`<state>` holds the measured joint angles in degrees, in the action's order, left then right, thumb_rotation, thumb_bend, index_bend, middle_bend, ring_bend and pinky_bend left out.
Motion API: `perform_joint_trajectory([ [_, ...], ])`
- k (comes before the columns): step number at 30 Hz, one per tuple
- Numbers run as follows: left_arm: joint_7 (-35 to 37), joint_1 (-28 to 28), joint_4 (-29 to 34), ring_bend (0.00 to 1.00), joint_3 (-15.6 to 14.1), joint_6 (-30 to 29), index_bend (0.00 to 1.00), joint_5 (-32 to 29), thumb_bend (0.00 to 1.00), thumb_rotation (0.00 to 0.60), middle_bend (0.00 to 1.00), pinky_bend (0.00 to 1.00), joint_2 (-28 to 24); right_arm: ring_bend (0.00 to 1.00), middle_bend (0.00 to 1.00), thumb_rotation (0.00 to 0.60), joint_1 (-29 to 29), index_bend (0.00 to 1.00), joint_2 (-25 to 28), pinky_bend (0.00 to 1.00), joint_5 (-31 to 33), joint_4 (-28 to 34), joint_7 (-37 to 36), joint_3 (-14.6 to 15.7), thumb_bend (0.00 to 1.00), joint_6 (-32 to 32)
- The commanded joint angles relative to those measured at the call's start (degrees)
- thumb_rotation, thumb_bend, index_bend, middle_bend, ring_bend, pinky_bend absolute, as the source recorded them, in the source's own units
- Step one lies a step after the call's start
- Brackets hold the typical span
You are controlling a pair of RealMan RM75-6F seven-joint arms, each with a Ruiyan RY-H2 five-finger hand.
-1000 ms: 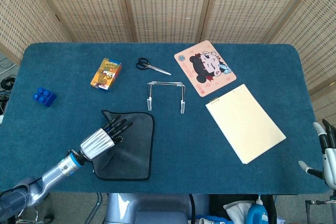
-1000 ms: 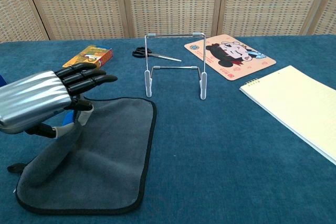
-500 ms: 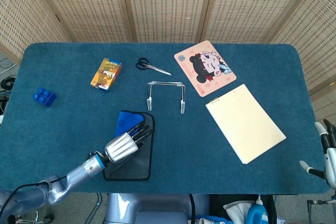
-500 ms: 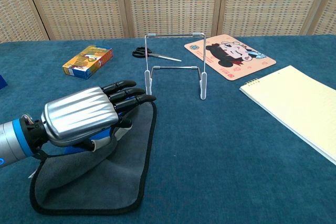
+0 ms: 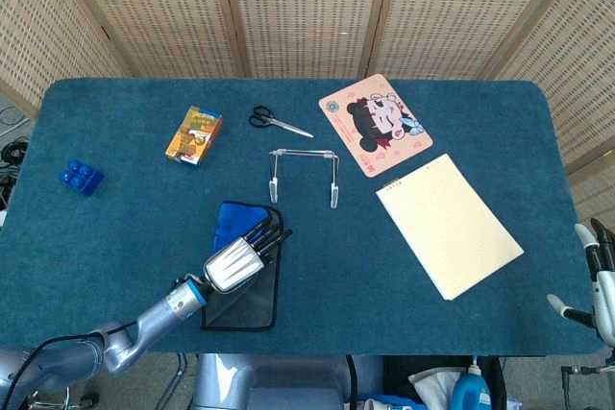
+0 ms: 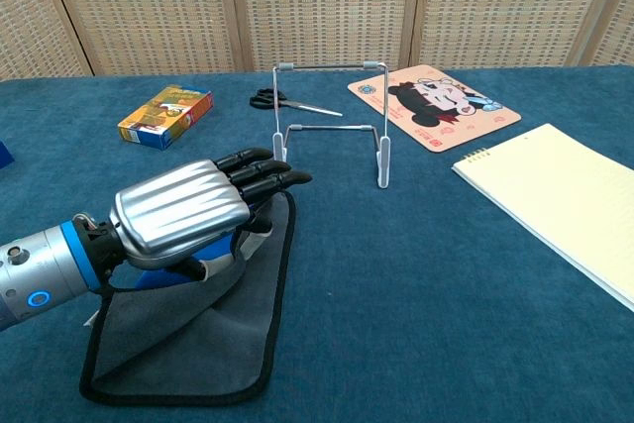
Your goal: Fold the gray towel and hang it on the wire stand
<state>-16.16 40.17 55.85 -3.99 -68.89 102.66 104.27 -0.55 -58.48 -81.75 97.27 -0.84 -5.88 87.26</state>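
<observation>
Left hand (image 6: pixel 188 220) — one gray towel (image 6: pixel 213 344)

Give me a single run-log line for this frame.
stage: folding | left hand holds gray towel edge over itself | right hand idle at table edge | wire stand bare

Sitting on the worktop (image 5: pixel 115 228) are one gray towel (image 5: pixel 252 285), one wire stand (image 5: pixel 305 175), one pair of scissors (image 5: pixel 279 122), one small box (image 5: pixel 194 134), one blue block (image 5: pixel 81 178), one notepad (image 5: pixel 449 225), one cartoon mat (image 5: pixel 375 123).
</observation>
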Motion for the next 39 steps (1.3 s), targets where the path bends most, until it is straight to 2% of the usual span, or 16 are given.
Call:
perform_joint_trajectory([
  [1, 0.41, 0.01, 0.11, 0.00, 0.10, -0.30, 0.14, -0.09, 0.41, 0.600, 0.00, 0.00, -0.05, 0.00, 0.00, 0.600, -0.01, 0.00, 0.02, 0.00, 0.02, 0.04, 0.03, -0.02, 0.00, 0.00],
  [3, 1.05, -0.01, 0.43, 0.00, 0.34, -0.67, 0.00, -0.31, 0.41, 0.600, 0.00, 0.00, -0.39, 0.00, 0.00, 0.600, -0.02, 0.00, 0.04, 0.00, 0.02, 0.07, 0.04, 0.01, 0.00, -0.04],
  [11, 4.67, -0.47, 4.33, 0.00, 1.05, -3.93, 0.00, -0.46, 0.37, 0.600, 0.00, 0.00, -4.52, 0.00, 0.00, 0.600, 0.08, 0.00, 0.04, 0.00, -0.24, 0.09, 0.06, 0.10, 0.00, 0.20],
  [17, 12.00, -2.49, 6.53, 0.00, -1.77, -9.41, 0.00, 2.07, 0.37, 0.600, 0.00, 0.00, -10.47, 0.00, 0.00, 0.600, 0.06, 0.00, -0.07, 0.00, -0.36, 0.10, 0.35, 0.18, 0.00, 0.21],
  [20, 15.01, -4.03, 5.34, 0.00, -3.87, -12.00, 0.07, 3.54, 0.37, 0.600, 0.00, 0.00, -12.53, 0.00, 0.00, 0.600, 0.07, 0.00, -0.17, 0.00, -0.53, 0.17, 0.67, 0.24, 0.00, 0.32],
  [24, 18.56, -5.84, 3.27, 0.00, -5.53, -14.66, 0.23, 4.37, 0.37, 0.600, 0.00, 0.00, -13.46, 0.00, 0.00, 0.600, 0.07, 0.00, -0.28, 0.00, -0.70, 0.25, 1.02, 0.32, 0.00, 0.40],
  [26, 22.70, -7.99, 0.95, 0.00, -6.85, -17.03, 0.30, 4.25, 0.37, 0.600, 0.00, 0.00, -13.83, 0.00, 0.00, 0.600, 0.05, 0.00, -0.39, 0.00, -0.81, 0.35, 1.42, 0.40, 0.00, 0.40],
  [32, 32.01, -12.62, -9.80, 0.00, -9.05, -19.95, 0.36, 3.57, 0.37, 0.600, 0.00, 0.00, -11.08, 0.00, 0.00, 0.600, -0.12, 0.00, -1.17, 0.00, -1.40, 0.59, 3.56, 0.84, 0.00, 0.31],
  [39, 35.08, -14.31, -17.97, 0.00, -9.44, -20.97, 0.39, 4.21, 0.37, 0.600, 0.00, 0.00, -6.19, 0.00, 0.00, 0.600, -0.25, 0.00, -1.60, 0.00, -0.97, 0.48, 4.40, 0.77, 0.00, 0.08],
])
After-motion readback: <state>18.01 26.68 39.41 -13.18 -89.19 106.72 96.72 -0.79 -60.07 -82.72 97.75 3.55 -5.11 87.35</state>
